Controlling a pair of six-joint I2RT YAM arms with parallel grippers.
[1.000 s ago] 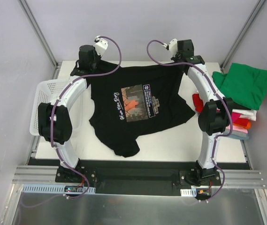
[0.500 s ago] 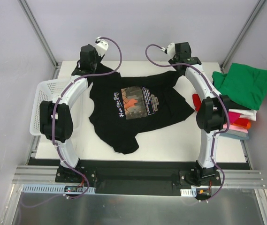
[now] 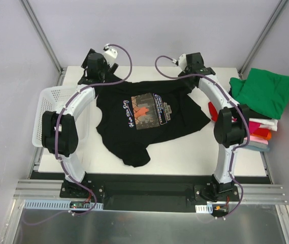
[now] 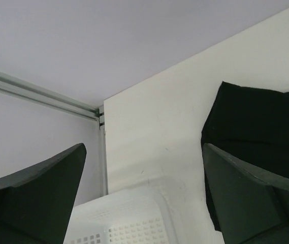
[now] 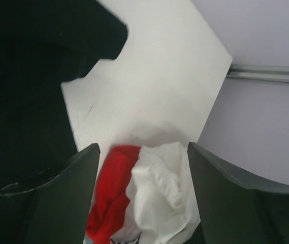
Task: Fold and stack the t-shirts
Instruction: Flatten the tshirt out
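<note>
A black t-shirt (image 3: 149, 119) with a rectangular chest print (image 3: 149, 109) lies spread flat in the middle of the white table (image 3: 185, 152). My left gripper (image 3: 94, 68) hovers over its far left corner, open with nothing between the fingers. In the left wrist view the gripper (image 4: 143, 150) frames bare table, with the black t-shirt (image 4: 261, 127) to its right. My right gripper (image 3: 194, 63) is over the far right corner, also open. In the right wrist view the gripper (image 5: 143, 147) looks down on crumpled red (image 5: 111, 188) and white (image 5: 159, 193) t-shirts, the black t-shirt (image 5: 22, 91) on the left.
A white mesh basket (image 3: 45, 109) stands at the table's left edge, also in the left wrist view (image 4: 129, 218). At the right edge lies a pile of t-shirts: green (image 3: 263, 91) on top, red (image 3: 214, 109), pink and orange (image 3: 261, 133). Grey walls close in behind.
Both grippers have opened and let go of the black t-shirt's far edge. The cloth has dropped flat onto the table, and both wrists have stayed near the far edge.
</note>
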